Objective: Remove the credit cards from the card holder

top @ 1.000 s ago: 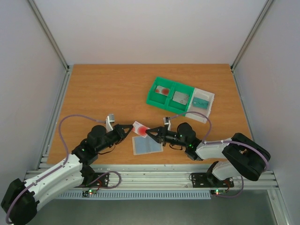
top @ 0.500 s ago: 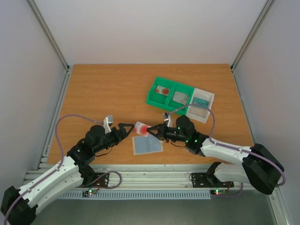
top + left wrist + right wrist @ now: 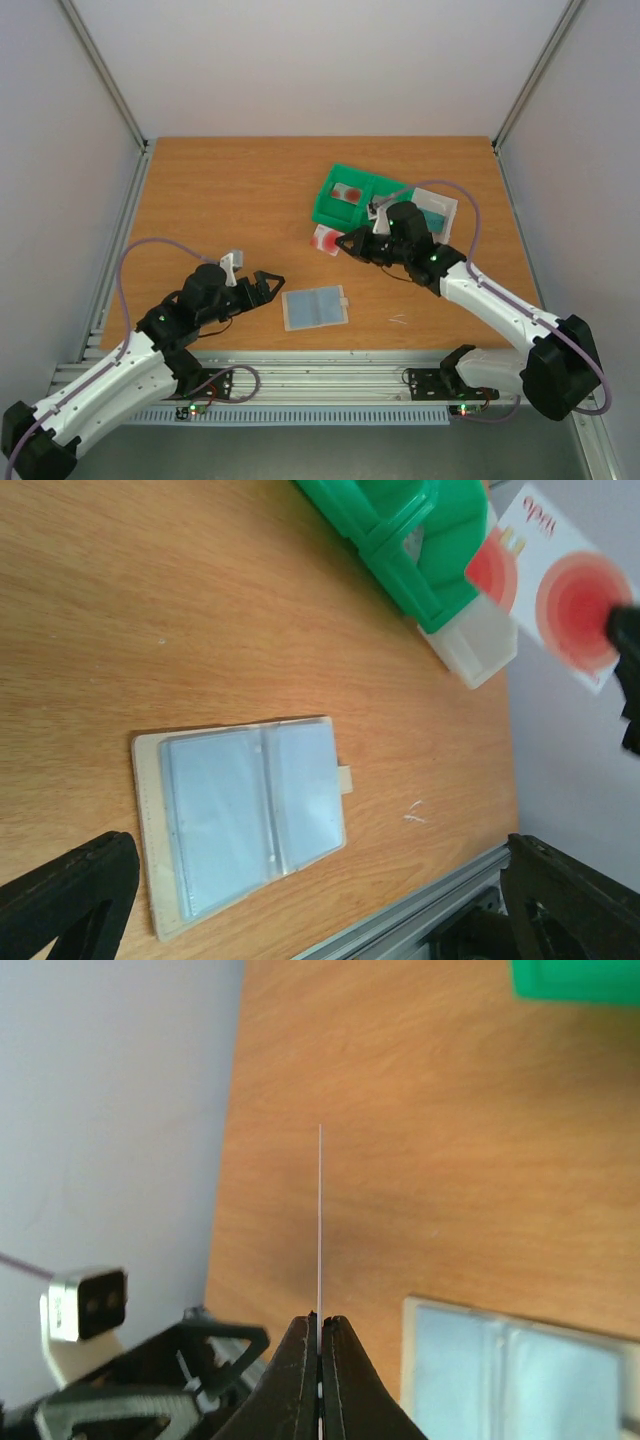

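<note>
The card holder point(image 3: 314, 308) lies open and flat on the table, beige rim and grey-blue pockets up, its tab to the right point(image 3: 240, 818). My left gripper point(image 3: 270, 288) hovers just left of it, open, with nothing between its fingers point(image 3: 62, 900). My right gripper point(image 3: 346, 243) is shut on one credit card point(image 3: 326, 240), white with red circles point(image 3: 560, 580). It holds the card in the air beside the green tray's near-left corner. In the right wrist view the card point(image 3: 320, 1210) shows edge-on, rising from the closed fingertips point(image 3: 320, 1325).
A green two-compartment tray point(image 3: 365, 200) stands behind the right gripper, with a card-like item in each compartment. A white tray point(image 3: 432, 215) adjoins its right side. The table's front rail runs close below the card holder point(image 3: 420, 910).
My left gripper has opened and let go of the card, then drawn back a little. My right gripper has carried the card up and right, from above the card holder to the green tray.
</note>
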Tool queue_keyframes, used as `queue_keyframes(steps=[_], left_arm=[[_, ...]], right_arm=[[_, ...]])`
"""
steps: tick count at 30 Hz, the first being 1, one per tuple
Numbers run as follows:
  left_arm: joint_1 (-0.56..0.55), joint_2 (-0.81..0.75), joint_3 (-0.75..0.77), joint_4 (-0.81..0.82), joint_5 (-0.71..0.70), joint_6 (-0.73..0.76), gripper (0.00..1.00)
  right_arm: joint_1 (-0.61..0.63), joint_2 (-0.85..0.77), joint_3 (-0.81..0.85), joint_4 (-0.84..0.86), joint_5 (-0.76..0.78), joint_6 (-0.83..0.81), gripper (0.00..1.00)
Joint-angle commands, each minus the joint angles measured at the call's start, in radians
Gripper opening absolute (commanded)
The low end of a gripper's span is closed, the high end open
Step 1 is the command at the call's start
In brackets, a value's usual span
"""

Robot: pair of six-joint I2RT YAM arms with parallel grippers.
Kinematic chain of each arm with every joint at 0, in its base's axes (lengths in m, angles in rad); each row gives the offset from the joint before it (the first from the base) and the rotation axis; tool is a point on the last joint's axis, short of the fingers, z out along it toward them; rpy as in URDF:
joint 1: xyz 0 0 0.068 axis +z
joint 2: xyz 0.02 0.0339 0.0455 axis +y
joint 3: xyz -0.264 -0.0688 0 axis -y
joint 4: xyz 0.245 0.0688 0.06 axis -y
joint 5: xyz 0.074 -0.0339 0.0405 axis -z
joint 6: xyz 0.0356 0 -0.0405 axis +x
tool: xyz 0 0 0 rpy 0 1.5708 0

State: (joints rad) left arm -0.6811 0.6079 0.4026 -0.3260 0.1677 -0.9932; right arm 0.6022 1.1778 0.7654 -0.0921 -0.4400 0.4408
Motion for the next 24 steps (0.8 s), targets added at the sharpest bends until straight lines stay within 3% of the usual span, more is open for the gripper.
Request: queue_keyframes(steps=[1, 9, 24], left_arm=[[-0.002, -0.011, 0.038, -0.058, -0.004, 0.077, 0.99], [-0.002, -0.008, 0.06, -0.135, -0.008, 0.144, 0.99], [-0.003, -0.015, 0.085, -0.195, 0.0, 0.19, 0.99]], right_arm=[[-0.088, 0.068, 0.114, -0.2, 0.006, -0.158, 0.01], [-0.206, 0.241, 0.287, -0.304, -0.002, -0.251, 0.01], [-0.268, 0.645, 0.69, -0.468, 0.061, -0.296, 0.01]])
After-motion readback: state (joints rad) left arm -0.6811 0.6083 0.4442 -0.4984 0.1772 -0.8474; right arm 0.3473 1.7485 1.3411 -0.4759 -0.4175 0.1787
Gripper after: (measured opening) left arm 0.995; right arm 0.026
